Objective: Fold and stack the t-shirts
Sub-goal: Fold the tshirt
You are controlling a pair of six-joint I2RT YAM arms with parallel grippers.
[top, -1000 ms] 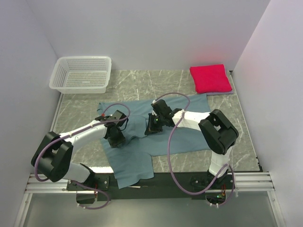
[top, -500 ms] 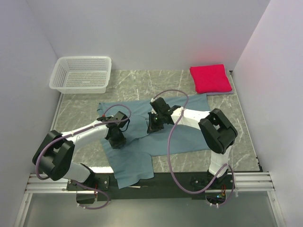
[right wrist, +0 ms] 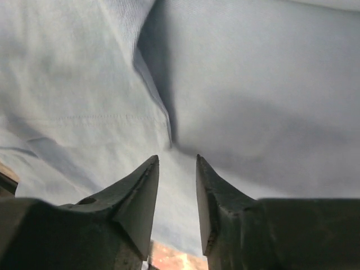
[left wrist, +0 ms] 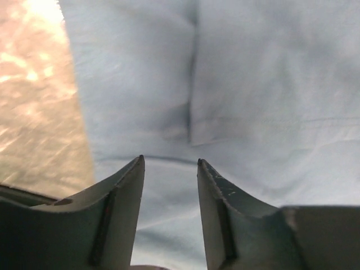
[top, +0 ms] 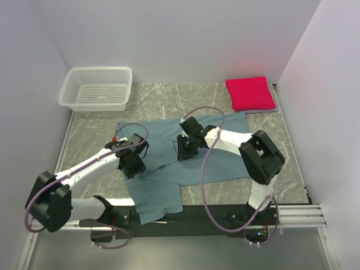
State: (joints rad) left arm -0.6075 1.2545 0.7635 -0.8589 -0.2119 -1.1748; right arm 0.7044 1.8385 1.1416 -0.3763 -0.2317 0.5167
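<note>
Left arm [top: 93, 163] and right arm [top: 228, 138]: white links, bulky black joint housings, a purple cable [top: 202, 174] looping along each; left gripper [left wrist: 169, 163] and right gripper [right wrist: 177, 160] dark grey, wedge-shaped fingers [left wrist: 121, 208].

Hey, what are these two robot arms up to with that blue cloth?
They are folding t-shirts. A teal-blue t-shirt lies spread on the table, partly folded over at its middle. The left gripper and right gripper sit just above it, fingers apart, holding nothing. A crimson-pink t-shirt already lies folded at the far right corner.
</note>
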